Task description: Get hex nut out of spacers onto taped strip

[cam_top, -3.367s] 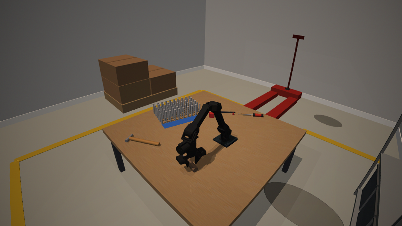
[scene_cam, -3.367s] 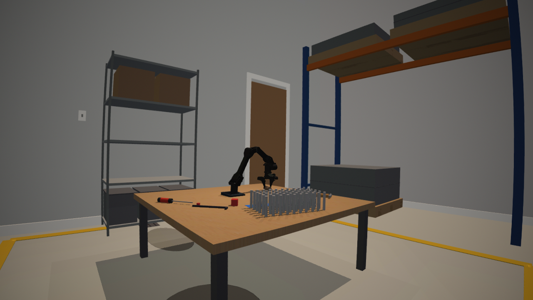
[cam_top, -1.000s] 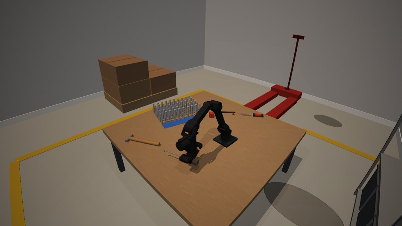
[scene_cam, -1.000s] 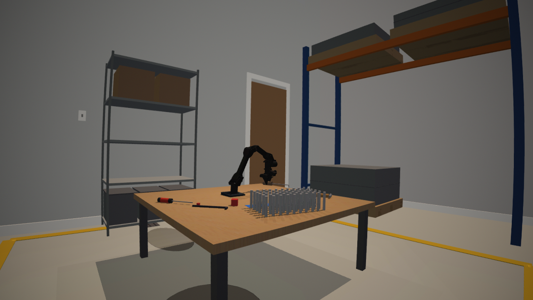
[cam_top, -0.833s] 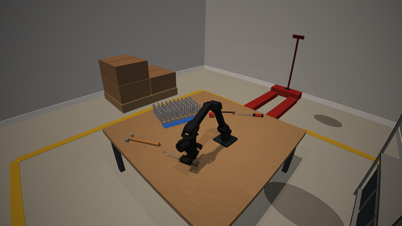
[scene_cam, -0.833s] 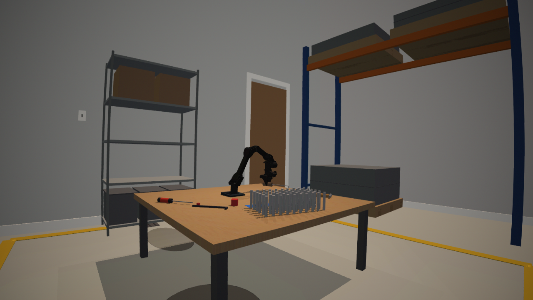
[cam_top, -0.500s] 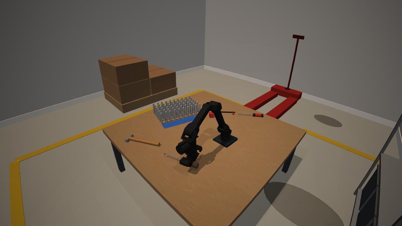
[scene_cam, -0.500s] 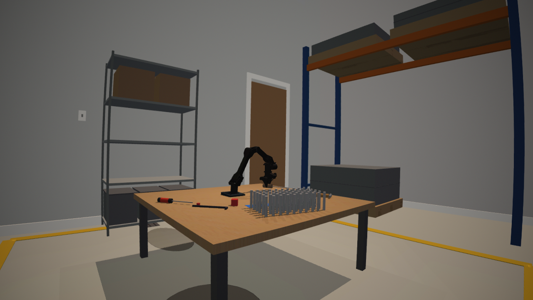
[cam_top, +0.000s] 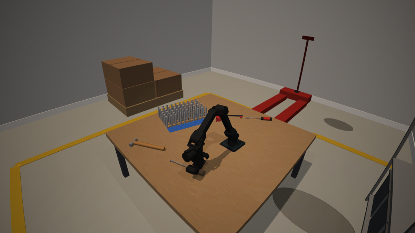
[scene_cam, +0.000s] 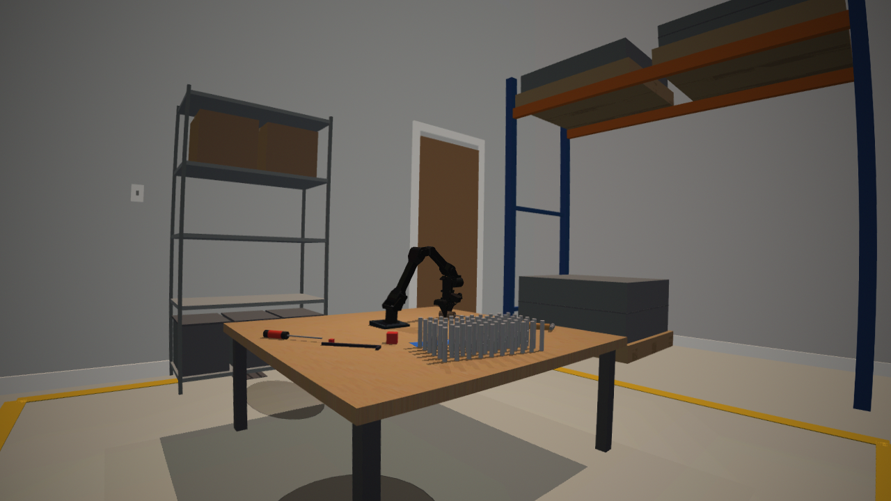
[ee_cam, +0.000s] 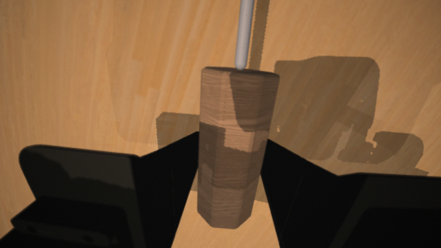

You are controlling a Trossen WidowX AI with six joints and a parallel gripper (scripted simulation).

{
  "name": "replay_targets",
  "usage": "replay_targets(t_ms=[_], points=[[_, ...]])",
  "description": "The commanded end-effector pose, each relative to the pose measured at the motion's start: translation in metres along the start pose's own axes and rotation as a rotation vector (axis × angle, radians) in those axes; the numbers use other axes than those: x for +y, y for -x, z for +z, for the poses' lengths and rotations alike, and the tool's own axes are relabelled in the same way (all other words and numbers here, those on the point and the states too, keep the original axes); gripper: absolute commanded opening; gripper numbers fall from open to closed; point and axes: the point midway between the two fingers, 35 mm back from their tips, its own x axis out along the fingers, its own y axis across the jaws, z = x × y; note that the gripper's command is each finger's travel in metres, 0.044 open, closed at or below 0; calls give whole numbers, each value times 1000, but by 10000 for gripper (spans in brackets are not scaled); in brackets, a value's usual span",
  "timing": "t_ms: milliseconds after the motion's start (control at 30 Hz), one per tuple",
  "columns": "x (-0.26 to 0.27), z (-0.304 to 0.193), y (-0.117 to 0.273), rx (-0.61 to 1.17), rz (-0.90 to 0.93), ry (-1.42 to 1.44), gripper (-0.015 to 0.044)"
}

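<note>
My gripper [cam_top: 197,170] [scene_cam: 445,312] [ee_cam: 230,140] is shut on the wooden handle [ee_cam: 238,172] of a tool with a thin grey metal rod [cam_top: 179,163] [ee_cam: 244,34]. The tool lies level, low over the table's near part in the top view; I cannot tell whether it touches the wood. The rod points away from the fingers, and its far end is out of the wrist view. The grey metal spacers [scene_cam: 492,339] stand upright in rows. A blue taped strip [cam_top: 186,125] lies along their front. I cannot make out the hex nut in any view.
A hammer [cam_top: 149,145] lies between the held tool and the spacers. Beyond the arm lie a red block [cam_top: 218,118] [scene_cam: 392,337], a small red piece [scene_cam: 331,339], a black bar [scene_cam: 350,345] and a red-handled screwdriver [cam_top: 266,118] [scene_cam: 276,334]. The arm's base [cam_top: 232,145] stands on the table.
</note>
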Motion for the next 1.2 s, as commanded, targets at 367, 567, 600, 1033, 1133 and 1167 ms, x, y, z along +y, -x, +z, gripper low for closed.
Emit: replay_targets(t_ms=[367, 567, 600, 1033, 1133, 1167], points=[[0, 0, 0, 0, 0, 0, 315], [0, 0, 3, 0, 0, 0, 440], [1, 0, 11, 0, 0, 0, 440], [1, 0, 70, 1, 0, 0, 440], [1, 0, 70, 1, 0, 0, 440], [1, 0, 70, 1, 0, 0, 440]])
